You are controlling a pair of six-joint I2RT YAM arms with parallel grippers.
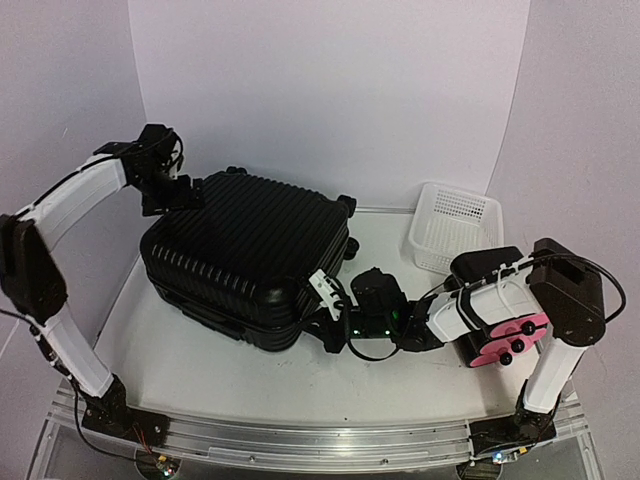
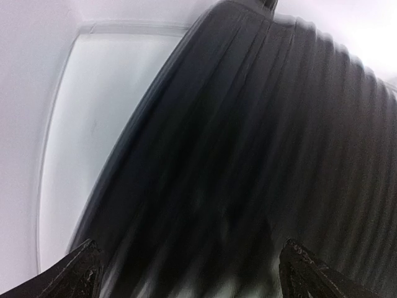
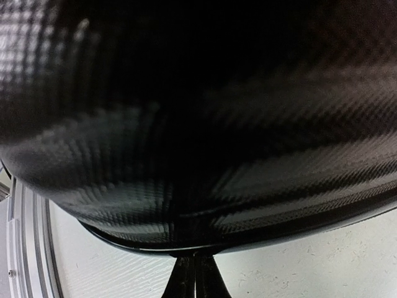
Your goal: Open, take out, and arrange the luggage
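Note:
The luggage (image 1: 245, 255) is a large black ribbed hard-shell suitcase lying flat and closed on the table, wheels at the back. My left gripper (image 1: 188, 192) is at its back left corner. In the left wrist view the left gripper (image 2: 195, 273) is open, its fingers (image 2: 84, 270) wide apart over the blurred ribbed shell (image 2: 248, 155). My right gripper (image 1: 322, 325) is at the suitcase's front right corner. In the right wrist view the right gripper (image 3: 195, 273) is shut, its fingertips pressed together against the rim of the shell (image 3: 198, 124). Nothing shows between them.
A white mesh basket (image 1: 455, 228) stands at the back right. A smaller black box with pink drawer fronts (image 1: 505, 340) sits under my right arm at the right. White walls close the back and sides. The table edge rail (image 1: 300, 435) runs along the front.

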